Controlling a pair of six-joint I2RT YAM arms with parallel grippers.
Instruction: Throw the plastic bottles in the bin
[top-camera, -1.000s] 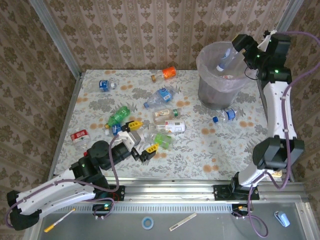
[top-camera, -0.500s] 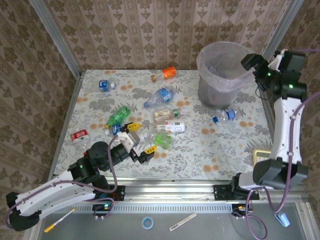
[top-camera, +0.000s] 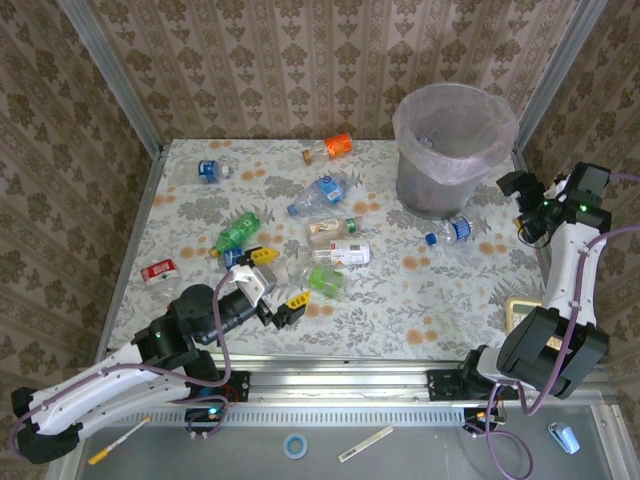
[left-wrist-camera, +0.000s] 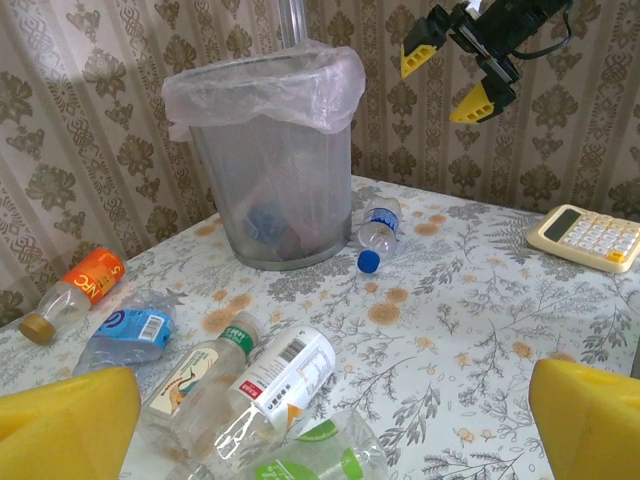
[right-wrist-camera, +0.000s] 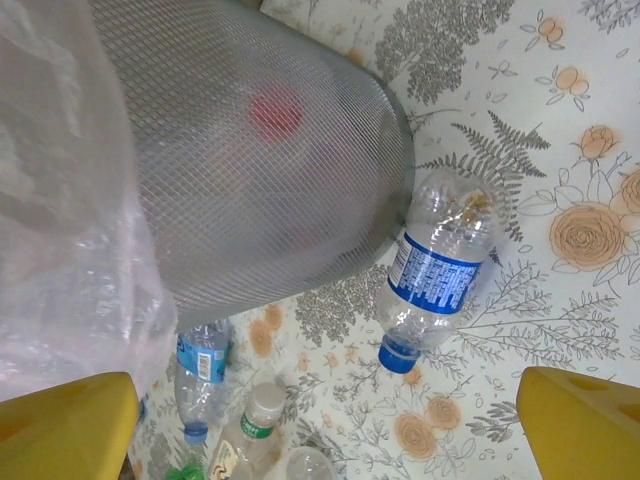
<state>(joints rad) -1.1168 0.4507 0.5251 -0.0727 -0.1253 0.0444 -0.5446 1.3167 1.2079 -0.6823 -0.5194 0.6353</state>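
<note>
The grey mesh bin (top-camera: 430, 190) with its pinkish bag stands at the back right, also in the left wrist view (left-wrist-camera: 275, 190) and close in the right wrist view (right-wrist-camera: 260, 180). A blue-labelled bottle (top-camera: 452, 231) (left-wrist-camera: 378, 225) (right-wrist-camera: 440, 265) lies against its foot. More bottles lie mid-table: a white-labelled one (top-camera: 338, 253) (left-wrist-camera: 285, 375), a green one (top-camera: 237, 233), an orange one (top-camera: 332, 147) (left-wrist-camera: 75, 293). My left gripper (top-camera: 280, 278) (left-wrist-camera: 325, 430) is open, raised, just short of this cluster. My right gripper (top-camera: 520, 205) (left-wrist-camera: 450, 75) (right-wrist-camera: 325, 430) hangs open and empty, right of the bin.
A cream calculator (top-camera: 522, 312) (left-wrist-camera: 590, 237) lies at the table's right edge under the right arm. A red-labelled bottle (top-camera: 158, 272) lies by the left edge. Wallpapered walls close the back and sides. A metal rail runs along the front.
The right gripper let a bottle go over the bin, then swung right and down beside the bin, empty. The left gripper stayed almost still by the bottle cluster.
</note>
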